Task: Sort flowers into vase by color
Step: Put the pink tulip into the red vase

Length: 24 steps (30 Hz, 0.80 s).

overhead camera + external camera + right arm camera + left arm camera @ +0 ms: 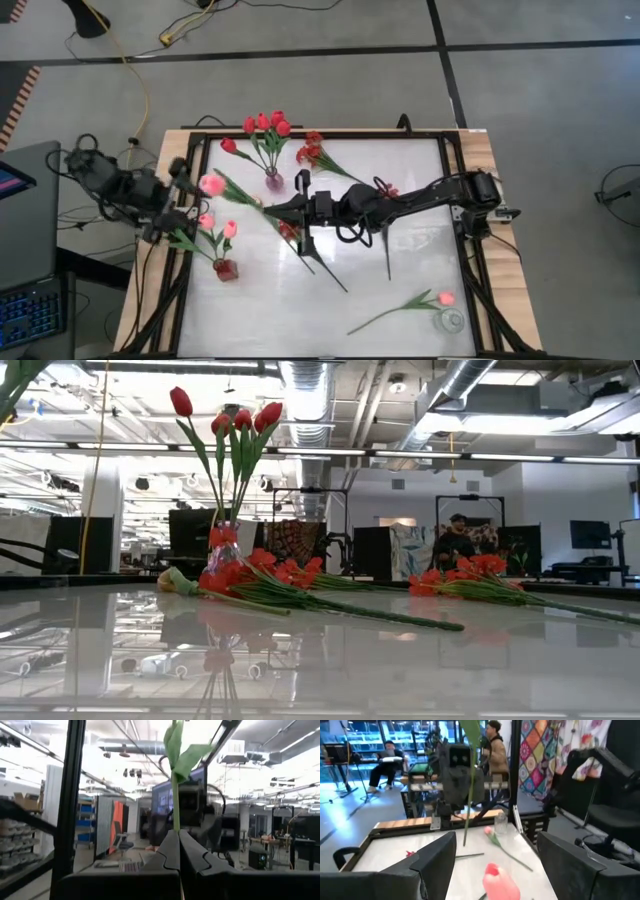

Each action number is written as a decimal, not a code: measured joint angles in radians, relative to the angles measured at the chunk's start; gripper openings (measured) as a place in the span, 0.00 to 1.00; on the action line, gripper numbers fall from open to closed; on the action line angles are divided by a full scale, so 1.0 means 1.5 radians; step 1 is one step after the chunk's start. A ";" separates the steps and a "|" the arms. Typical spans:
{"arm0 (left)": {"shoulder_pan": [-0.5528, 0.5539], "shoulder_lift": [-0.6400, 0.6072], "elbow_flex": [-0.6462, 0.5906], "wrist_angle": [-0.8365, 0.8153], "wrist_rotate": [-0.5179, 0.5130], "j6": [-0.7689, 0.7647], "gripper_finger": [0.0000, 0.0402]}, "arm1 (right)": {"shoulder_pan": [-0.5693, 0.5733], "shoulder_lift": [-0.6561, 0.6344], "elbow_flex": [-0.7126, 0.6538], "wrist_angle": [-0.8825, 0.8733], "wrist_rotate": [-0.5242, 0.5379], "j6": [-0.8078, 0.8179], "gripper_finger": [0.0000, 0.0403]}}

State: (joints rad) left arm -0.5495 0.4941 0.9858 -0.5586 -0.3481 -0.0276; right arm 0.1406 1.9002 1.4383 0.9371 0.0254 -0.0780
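Red tulips [266,124] stand upright in a small vase [273,181] at the table's far middle, a spray of small red blossoms [312,152] lying just to their right. Pink tulips [218,226] stand in a red-based vase [226,269] at the near left. One pink tulip [212,184] is held up off the table, left of the middle (stem slanting right). Another pink tulip [445,298] lies flat at the near right beside a clear vase [451,320].

Three vases stand on the table: one [273,181] holds five red tulips [266,124], one [226,269] holds two pink tulips [218,224], one [451,321] is clear. Two more pink tulips [445,298], a pale one and three red blossom sprays [312,152] are outside them.
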 joint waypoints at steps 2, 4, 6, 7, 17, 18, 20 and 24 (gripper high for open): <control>0.000 0.025 -0.007 0.033 0.003 0.011 0.66 | 0.000 0.008 0.007 0.013 0.000 0.000 0.04; 0.000 0.052 -0.007 0.069 0.003 0.022 0.66 | 0.004 0.016 0.015 0.003 -0.004 0.000 0.04; 0.000 0.077 -0.007 0.107 0.004 0.035 0.66 | 0.007 0.025 0.024 -0.003 -0.005 0.000 0.04; 0.000 0.088 -0.007 0.122 0.007 0.043 0.66 | 0.010 0.025 0.025 -0.006 -0.006 0.000 0.04; 0.001 0.179 -0.007 0.231 -0.024 0.084 0.66 | 0.015 0.025 0.028 -0.012 -0.007 -0.004 0.04; 0.001 0.189 -0.007 0.247 -0.023 0.091 0.66 | 0.015 0.025 0.028 -0.013 -0.007 -0.005 0.04; 0.007 0.206 -0.006 0.275 -0.027 0.100 0.66 | 0.016 0.025 0.028 -0.016 -0.007 -0.006 0.04; 0.032 0.230 -0.006 0.303 -0.070 0.092 0.66 | 0.019 0.025 0.028 -0.016 -0.007 -0.013 0.04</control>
State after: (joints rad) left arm -0.5009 0.8384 0.9764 -0.1043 -0.4535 0.1099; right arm 0.1695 1.9377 1.4807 0.9128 0.0147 -0.0981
